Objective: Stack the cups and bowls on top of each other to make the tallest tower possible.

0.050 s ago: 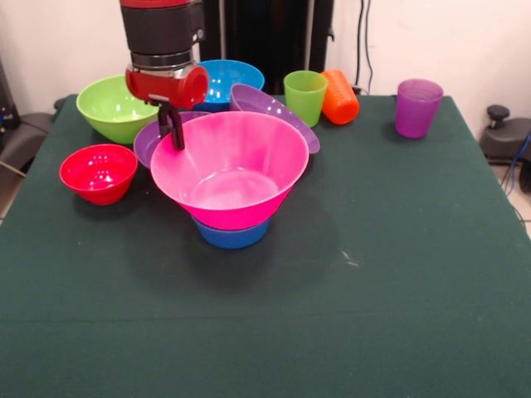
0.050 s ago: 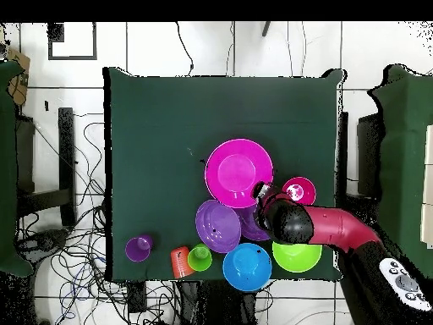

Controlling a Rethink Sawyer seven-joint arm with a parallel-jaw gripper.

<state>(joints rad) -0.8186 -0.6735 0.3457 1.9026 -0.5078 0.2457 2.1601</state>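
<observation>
A big flared pink bowl (image 1: 228, 166) (image 2: 239, 173) sits on a blue bowl (image 1: 232, 235) at mid-table. My gripper (image 1: 172, 133) (image 2: 261, 193) is at the pink bowl's back-left rim, its dark fingers (image 1: 177, 133) straddling the rim and shut on it. Two purple bowls (image 1: 274, 109) (image 2: 218, 225) lie tilted just behind the pink one. Farther back are a lime green bowl (image 1: 112, 106) (image 2: 296, 256) and a second blue bowl (image 1: 228, 79) (image 2: 247, 266). A small red bowl (image 1: 98, 172) (image 2: 298, 190) stands to the left. The green cup (image 1: 304, 95) (image 2: 200, 257) is upright, the orange cup (image 1: 340, 96) (image 2: 179, 261) lies on its side, and the purple cup (image 1: 417, 106) (image 2: 139, 248) stands apart.
The dark green table (image 1: 373, 274) (image 2: 161, 127) carries everything in its back half. Cables and chairs surround it on the floor.
</observation>
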